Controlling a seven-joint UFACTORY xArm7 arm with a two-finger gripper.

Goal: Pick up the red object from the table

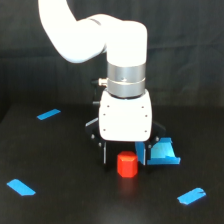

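Small red-orange stubby block [127,165] sits on matte black table [60,200], between spread fingers of white-bodied gripper [125,155]; jaws apart, block unclamped.

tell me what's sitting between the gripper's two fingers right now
In the exterior view, the red object stands on the table between the fingers of the gripper. Nothing else shows in that gap; the blue piece lies outside it, to the view's right.
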